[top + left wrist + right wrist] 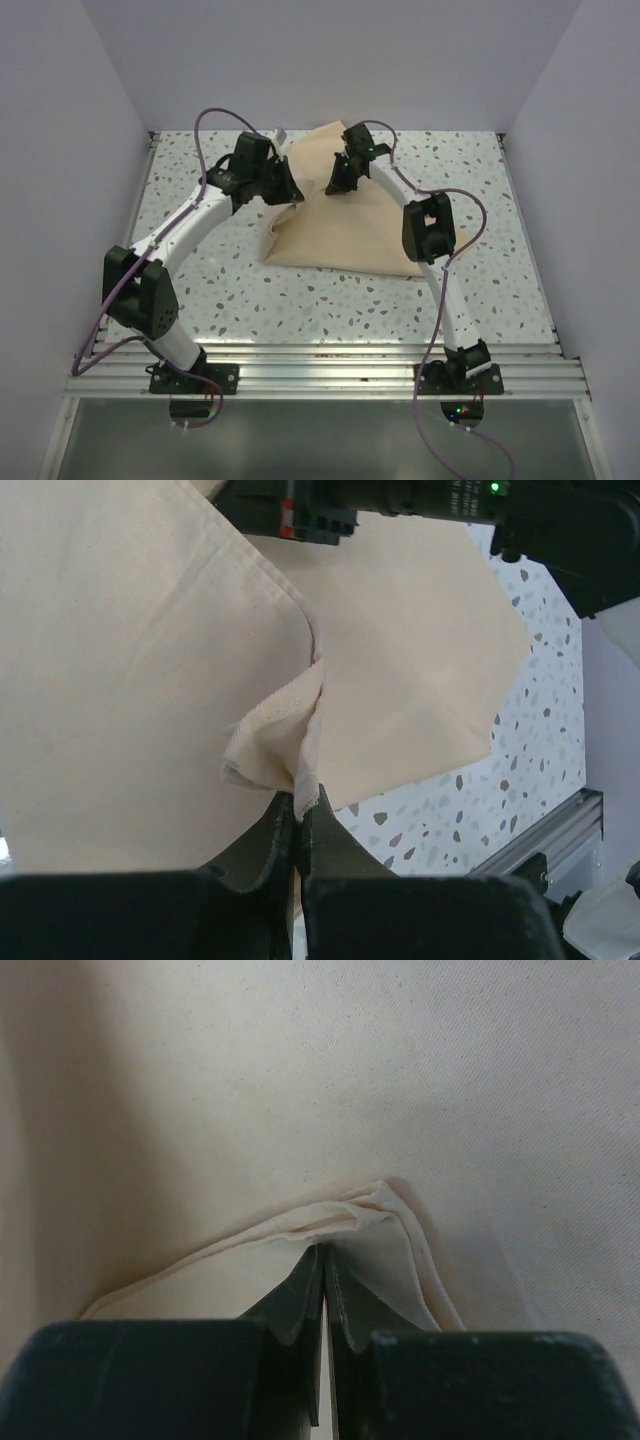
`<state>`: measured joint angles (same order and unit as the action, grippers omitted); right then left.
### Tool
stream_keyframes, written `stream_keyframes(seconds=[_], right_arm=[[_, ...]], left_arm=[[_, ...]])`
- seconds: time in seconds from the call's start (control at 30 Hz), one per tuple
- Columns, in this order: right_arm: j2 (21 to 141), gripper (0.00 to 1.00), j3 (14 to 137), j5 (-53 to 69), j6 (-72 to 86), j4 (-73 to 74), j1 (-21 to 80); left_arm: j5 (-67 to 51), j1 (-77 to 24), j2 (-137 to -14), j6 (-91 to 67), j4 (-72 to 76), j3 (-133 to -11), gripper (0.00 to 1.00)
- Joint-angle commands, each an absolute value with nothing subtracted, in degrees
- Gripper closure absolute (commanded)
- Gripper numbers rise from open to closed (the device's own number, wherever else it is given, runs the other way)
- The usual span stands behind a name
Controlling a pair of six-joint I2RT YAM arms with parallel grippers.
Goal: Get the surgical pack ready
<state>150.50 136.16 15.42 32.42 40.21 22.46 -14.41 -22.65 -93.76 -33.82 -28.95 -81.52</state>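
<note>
The surgical pack [350, 235] shows as a plain beige cloth lying partly folded on the middle of the table. Whatever it wraps is hidden. My left gripper [291, 190] is over its left side, shut on a bunched fold of the cloth [270, 735], which sticks up from between the fingertips of that gripper [300, 805]. My right gripper [338, 183] hangs over the cloth's far middle. In the right wrist view the gripper [323, 1252] is shut on a folded hem of the cloth [340, 1215]. The two grippers are close together above the cloth.
The speckled white tabletop [200, 270] surrounds the cloth. An aluminium rail [330, 365] runs along the near edge by the arm bases. White walls [80, 150] enclose the left, right and back. The right arm's black links [450, 500] cross the top of the left wrist view.
</note>
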Motion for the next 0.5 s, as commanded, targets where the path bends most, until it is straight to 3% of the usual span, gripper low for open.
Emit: stream_keyframes(seconds=[0.0, 0.47], right_arm=[[152.1, 0.95, 133.3, 16.4, 33.5, 45.5, 22.3], [151.4, 0.95, 129.6, 21.4, 35.0, 43.3, 20.9]], left_arm=[[-15.9, -26.1, -95.1, -36.7, -26.0, -85.1, 1.00], [-14.2, -29.8, -104.3, -35.9, -27.1, -90.5, 1.00]])
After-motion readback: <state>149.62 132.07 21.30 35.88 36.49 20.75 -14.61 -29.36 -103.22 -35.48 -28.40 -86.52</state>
